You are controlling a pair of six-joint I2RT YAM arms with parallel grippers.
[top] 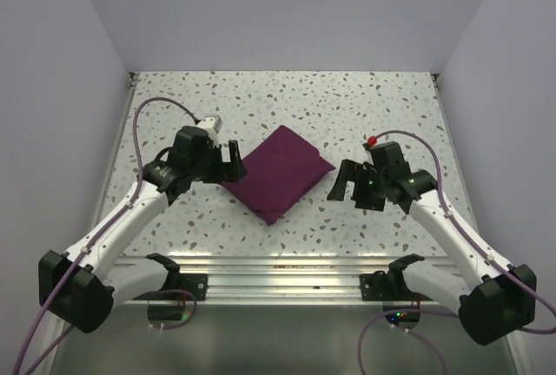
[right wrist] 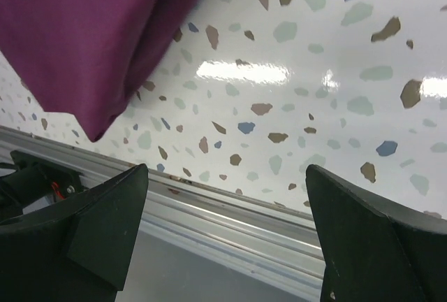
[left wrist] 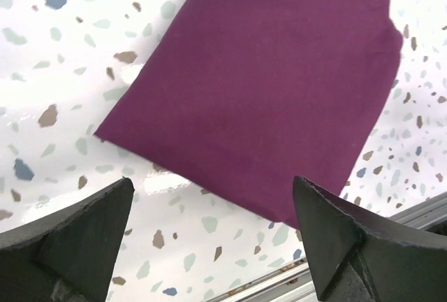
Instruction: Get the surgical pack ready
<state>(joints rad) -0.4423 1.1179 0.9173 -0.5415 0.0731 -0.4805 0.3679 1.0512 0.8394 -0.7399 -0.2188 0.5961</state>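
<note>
Top external view showed the folded dark-purple cloth (top: 280, 171) lying flat near the middle of the speckled table (top: 347, 106), between the two arms. The left gripper (top: 230, 160) stood with its jaws wide apart at the cloth's left corner, holding nothing. The right gripper (top: 346, 184) gaped just as wide, empty, just right of the cloth's right corner. Each wrist view showed tabletop and metal rail between the spread fingers.
</note>
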